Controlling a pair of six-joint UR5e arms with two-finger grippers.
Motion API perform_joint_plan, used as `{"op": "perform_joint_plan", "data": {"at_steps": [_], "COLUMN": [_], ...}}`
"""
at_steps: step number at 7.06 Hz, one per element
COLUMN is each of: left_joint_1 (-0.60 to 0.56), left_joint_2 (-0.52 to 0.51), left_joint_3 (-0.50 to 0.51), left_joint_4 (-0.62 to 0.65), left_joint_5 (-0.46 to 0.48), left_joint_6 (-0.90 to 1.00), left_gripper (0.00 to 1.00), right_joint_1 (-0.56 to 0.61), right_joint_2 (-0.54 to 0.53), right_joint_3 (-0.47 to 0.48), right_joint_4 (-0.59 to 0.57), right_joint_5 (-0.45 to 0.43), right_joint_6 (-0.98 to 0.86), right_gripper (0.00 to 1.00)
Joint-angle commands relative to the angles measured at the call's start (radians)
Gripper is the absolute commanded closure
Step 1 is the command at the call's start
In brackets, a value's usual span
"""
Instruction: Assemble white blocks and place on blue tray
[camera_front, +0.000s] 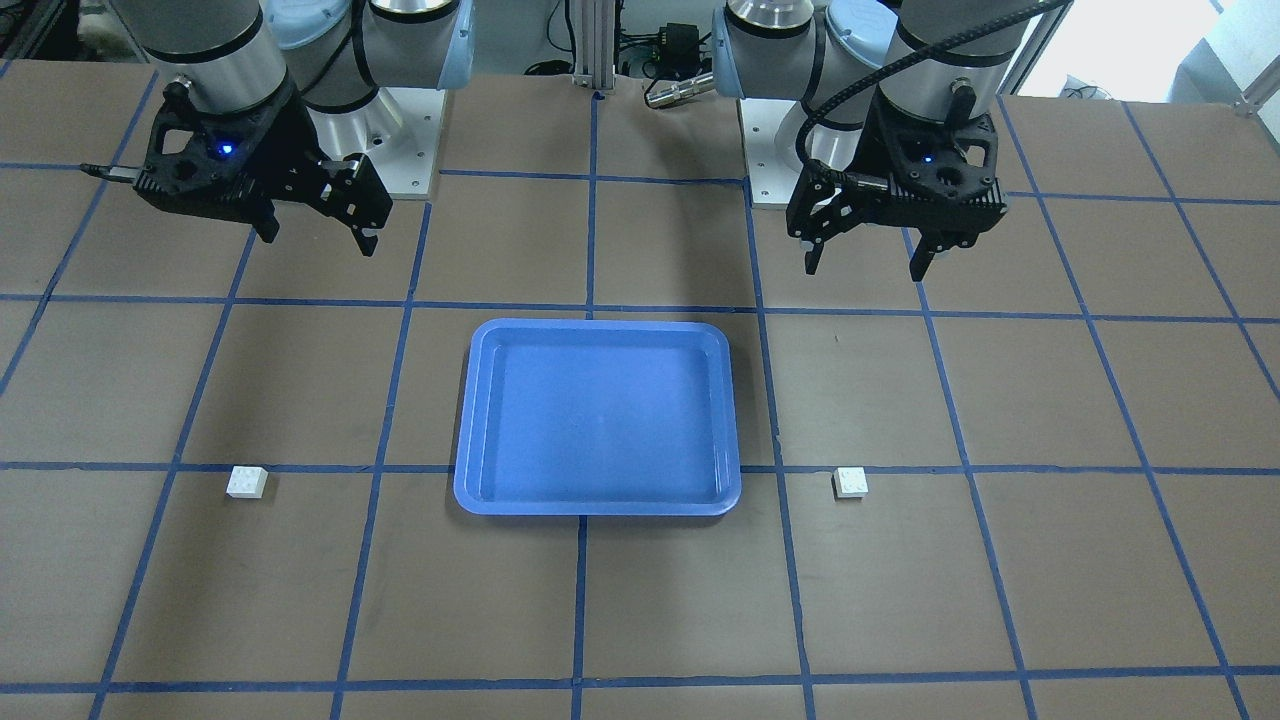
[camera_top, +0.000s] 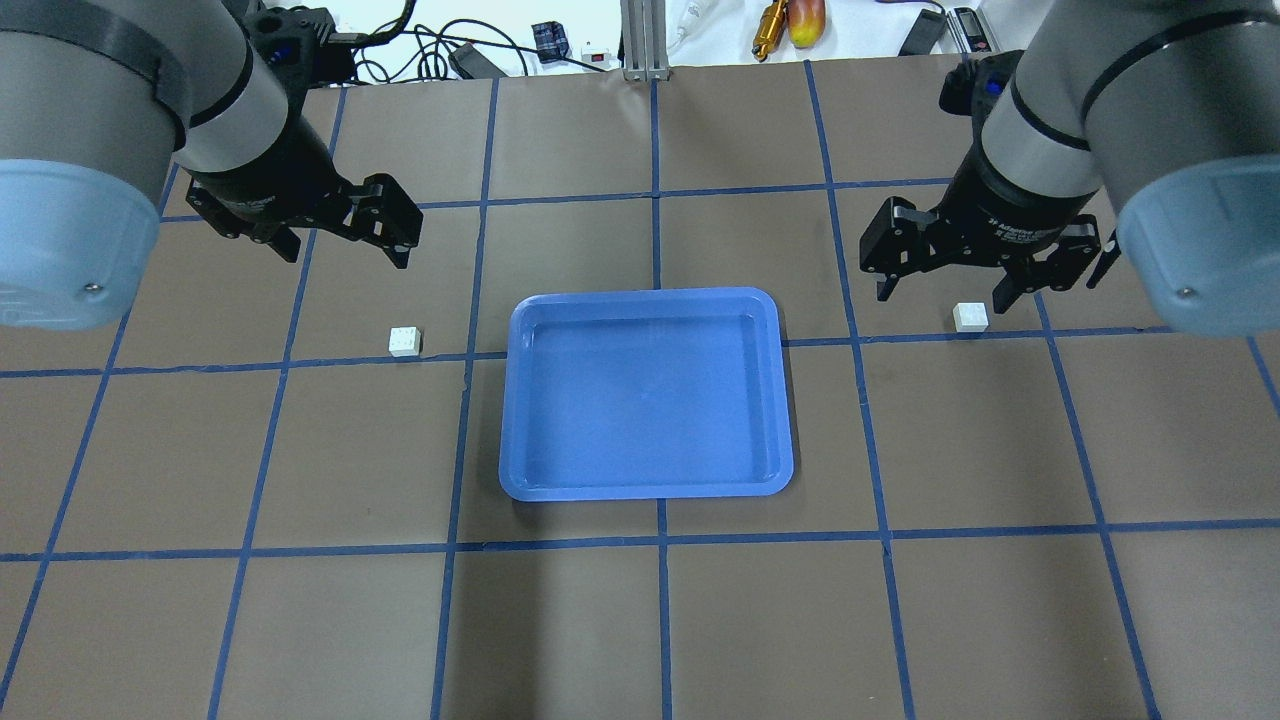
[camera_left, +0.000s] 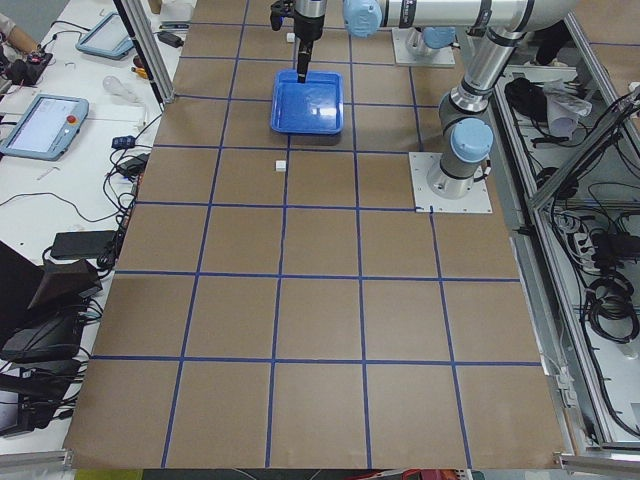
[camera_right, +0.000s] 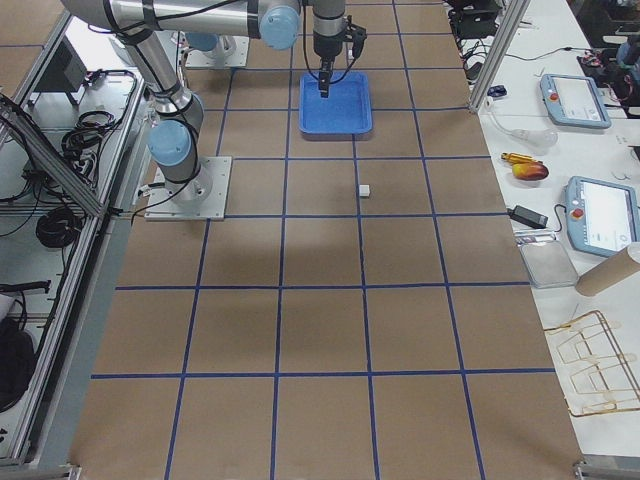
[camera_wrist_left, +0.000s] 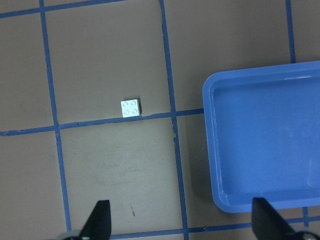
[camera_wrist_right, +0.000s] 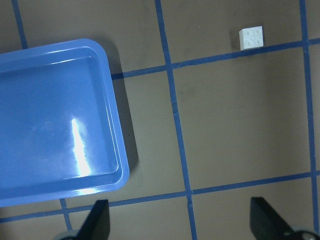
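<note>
My left claw (camera_top: 345, 258) hangs released, its two fingers spread wide with nothing between them, and my right claw (camera_top: 940, 298) is the same: splayed and holding nothing. Both point down at the counter (camera_top: 1000, 450) and touch nothing on it; how high they hang I cannot judge well from these angles. From my left wrist I see my own fingertips (camera_wrist_left: 100, 220) far apart at the bottom of the view. Beyond them the left block (camera_wrist_left: 131, 107) sits studs up, alone on the brown surface and right against one of the blue tape lines (camera_wrist_left: 100, 122). From my right wrist the picture is mirrored: the right block (camera_wrist_right: 251, 38) lies smooth face up by a tape line, off toward the far corner of the view. The two blocks are well apart from each other, not joined, one on each side of the blue tray (camera_top: 645, 296). The tray lies flat in the middle of the counter between my two arms, with neither block in it or touching its rim. In the front-facing view both blocks lie farther from my base than my claws do, roughly level with the tray's far edge.
</note>
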Motion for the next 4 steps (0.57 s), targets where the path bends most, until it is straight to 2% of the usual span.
{"op": "perform_joint_plan", "data": {"at_steps": [1, 4], "left_joint_1": [0.0, 0.0], "left_joint_2": [0.001, 0.001], "left_joint_3": [0.0, -0.003], "left_joint_4": [0.0, 0.0], "left_joint_5": [0.0, 0.0], "left_joint_6": [0.0, 0.0], "left_gripper": [0.0, 0.0], "right_joint_1": [0.001, -0.005], "right_joint_2": [0.007, 0.008], "right_joint_3": [-0.032, -0.04], "right_joint_4": [0.037, 0.074], "right_joint_5": [-0.001, -0.001], "right_joint_6": [0.002, 0.0], "right_gripper": [0.0, 0.0]}}
